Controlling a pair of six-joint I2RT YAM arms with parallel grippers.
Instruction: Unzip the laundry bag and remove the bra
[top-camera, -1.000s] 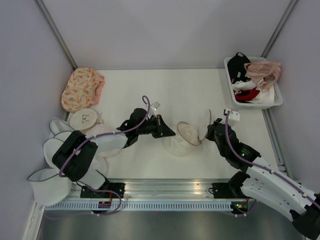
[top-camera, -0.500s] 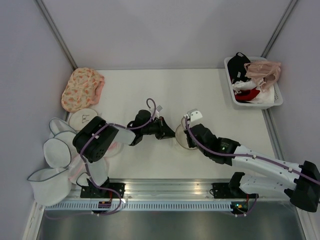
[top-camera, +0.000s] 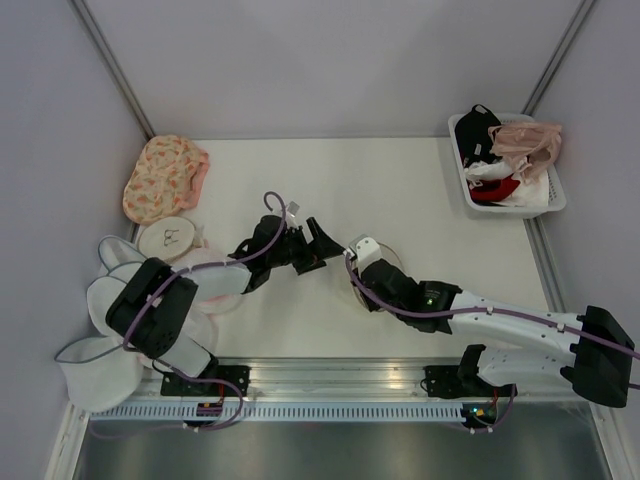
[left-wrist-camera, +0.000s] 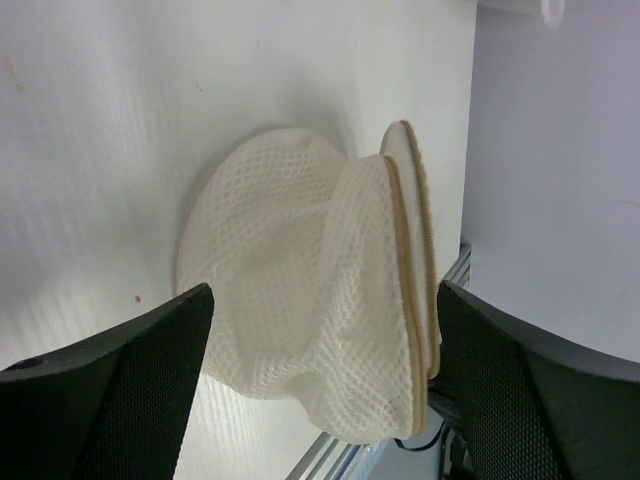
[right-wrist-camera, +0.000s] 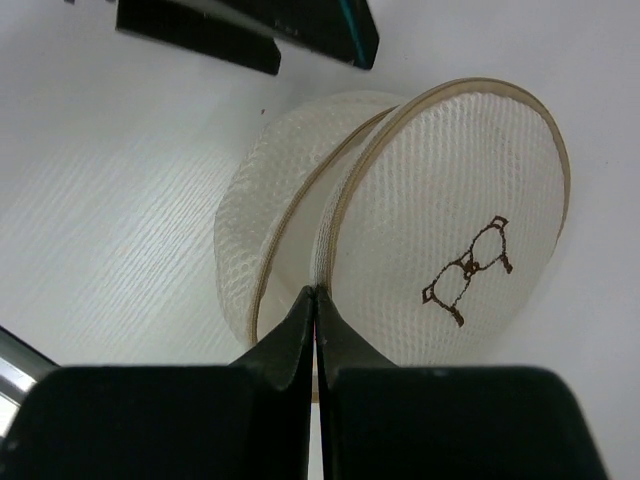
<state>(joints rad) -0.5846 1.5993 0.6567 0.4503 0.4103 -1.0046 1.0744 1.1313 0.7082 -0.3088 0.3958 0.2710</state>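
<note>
The laundry bag (right-wrist-camera: 400, 230) is a round cream mesh pouch lying tilted on the white table, with a small bra icon (right-wrist-camera: 468, 270) on its flat lid. The lid stands apart from the body along the zip. My right gripper (right-wrist-camera: 317, 292) is shut, with its tips pinched on the zip edge between lid and body. My left gripper (left-wrist-camera: 325, 300) is open; the bag (left-wrist-camera: 300, 290) sits just beyond its fingers (left-wrist-camera: 120, 380), untouched. From above, the left gripper (top-camera: 318, 240) is left of the right one (top-camera: 366, 278). The bra is hidden.
A peach floral bag (top-camera: 165, 178) and a round white pouch (top-camera: 168, 237) lie at the left, with several mesh pouches (top-camera: 105, 300) under the left arm. A white basket (top-camera: 555, 205) of garments stands at the back right. A metal rail (top-camera: 330, 385) runs along the near edge.
My left gripper has opened, let go of the bag and drawn back a little to the left. The right gripper has swung leftward around the bag, still shut on the zip.
</note>
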